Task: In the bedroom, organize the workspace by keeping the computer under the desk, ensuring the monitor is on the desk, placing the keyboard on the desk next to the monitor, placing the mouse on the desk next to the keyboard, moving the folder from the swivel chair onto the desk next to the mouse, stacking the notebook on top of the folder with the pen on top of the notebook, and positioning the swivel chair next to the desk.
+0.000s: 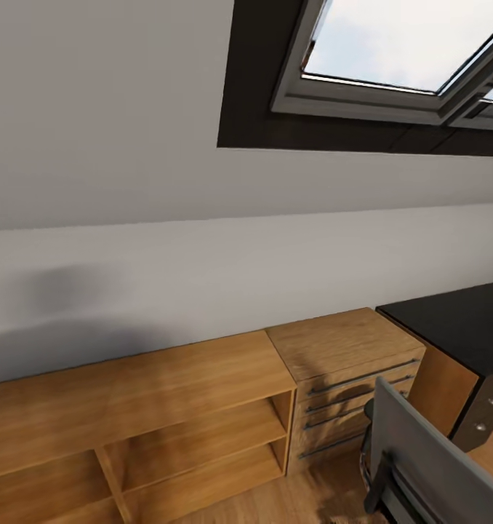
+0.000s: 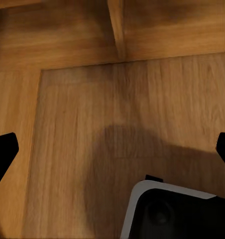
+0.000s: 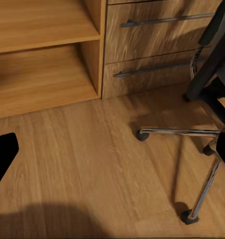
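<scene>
Right wrist view: right pincer wide open, empty; swivel chair base ahead of it. Left pincer likewise open, empty, over wooden floor.

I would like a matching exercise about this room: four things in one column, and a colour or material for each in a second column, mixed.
Things:
1. desk
2. chair
3. shelving
4. wall

Descriptions:
A. open wooden compartments
B. glossy black top
C. plain pale surface
D. grey back, chrome legs on castors

Pairs: 1-B, 2-D, 3-A, 4-C
</scene>
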`<state>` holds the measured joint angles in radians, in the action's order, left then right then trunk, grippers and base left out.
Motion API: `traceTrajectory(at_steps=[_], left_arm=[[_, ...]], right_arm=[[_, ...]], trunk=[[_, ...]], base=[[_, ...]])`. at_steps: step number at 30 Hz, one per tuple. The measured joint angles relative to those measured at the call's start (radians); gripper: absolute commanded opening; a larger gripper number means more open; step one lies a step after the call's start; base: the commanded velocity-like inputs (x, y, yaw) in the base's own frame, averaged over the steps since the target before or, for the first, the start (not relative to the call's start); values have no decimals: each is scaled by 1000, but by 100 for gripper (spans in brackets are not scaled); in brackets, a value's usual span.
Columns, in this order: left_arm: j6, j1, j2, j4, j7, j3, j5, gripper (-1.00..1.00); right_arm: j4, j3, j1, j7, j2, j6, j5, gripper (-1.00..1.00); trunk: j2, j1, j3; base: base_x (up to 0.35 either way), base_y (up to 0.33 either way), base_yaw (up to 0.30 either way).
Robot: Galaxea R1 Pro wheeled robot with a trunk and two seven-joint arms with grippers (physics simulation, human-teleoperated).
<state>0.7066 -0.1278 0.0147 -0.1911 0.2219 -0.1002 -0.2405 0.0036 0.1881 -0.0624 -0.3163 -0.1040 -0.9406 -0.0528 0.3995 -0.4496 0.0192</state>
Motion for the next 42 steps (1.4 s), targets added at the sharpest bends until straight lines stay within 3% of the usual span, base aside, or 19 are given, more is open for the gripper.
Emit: traceTrajectory(at_steps=[26, 42], left_arm=[[0, 0, 0, 0, 0, 1, 0, 100], [-1, 0, 0, 0, 0, 0, 0, 100]], right_arm=[[0, 0, 0, 0, 0, 2, 0, 100], [0, 0, 0, -1, 0, 2, 0, 100]], trunk=[[0, 0, -14], [-1, 0, -26]], base=[[0, 2, -273], [0, 119, -260]])
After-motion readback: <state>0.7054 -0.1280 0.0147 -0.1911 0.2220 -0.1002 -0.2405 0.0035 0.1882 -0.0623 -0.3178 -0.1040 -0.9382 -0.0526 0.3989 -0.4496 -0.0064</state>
